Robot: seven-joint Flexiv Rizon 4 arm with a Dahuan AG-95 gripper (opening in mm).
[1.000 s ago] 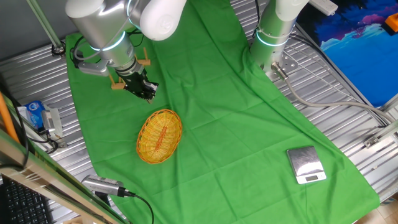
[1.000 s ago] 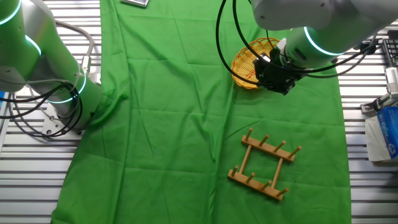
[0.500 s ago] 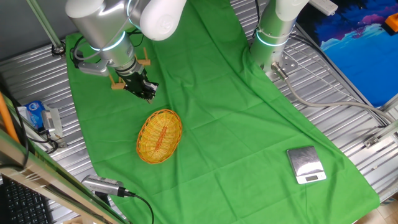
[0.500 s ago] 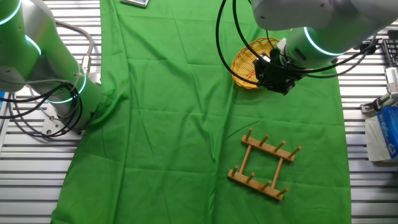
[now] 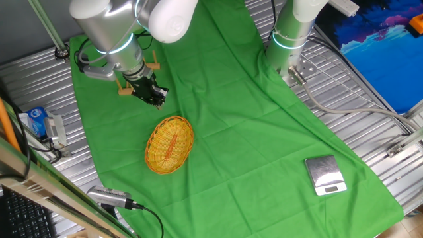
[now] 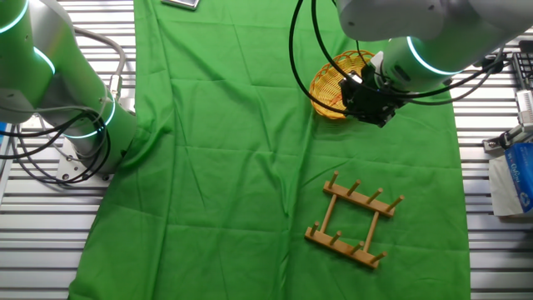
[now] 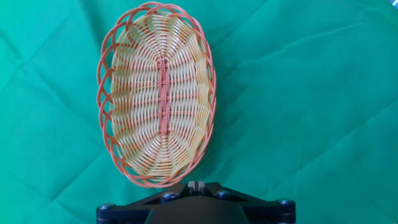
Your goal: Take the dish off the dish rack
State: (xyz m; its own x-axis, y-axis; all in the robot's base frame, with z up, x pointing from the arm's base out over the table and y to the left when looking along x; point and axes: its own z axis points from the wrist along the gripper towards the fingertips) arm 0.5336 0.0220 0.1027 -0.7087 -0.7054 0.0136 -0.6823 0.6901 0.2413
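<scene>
Already off its pegs, the dish (image 5: 170, 144) lay flat on the green cloth (image 5: 264, 139) covering the worktop (image 5: 370, 125), well apart from the dish rack (image 6: 354, 220), which stood bare of any dish in the other fixed view. The tool (image 6: 367, 99) hovered above the cloth between the two, near the dish's rim; its fingers were closed, and it plainly held nothing. The hand view looked straight down on the whole oval of wicker, reddish spine showing, nothing touching it.

Judged from this, the removal itself looked done, and what remained was a clean retreat: lifting straight up before any sideways travel would keep the tool off the rim and the rack's upright pegs. Open cloth lay on the far side of the dish toward the small scale (image 5: 325, 175). The second arm's base (image 5: 289, 39) and the worktop's near edge bounded the room.
</scene>
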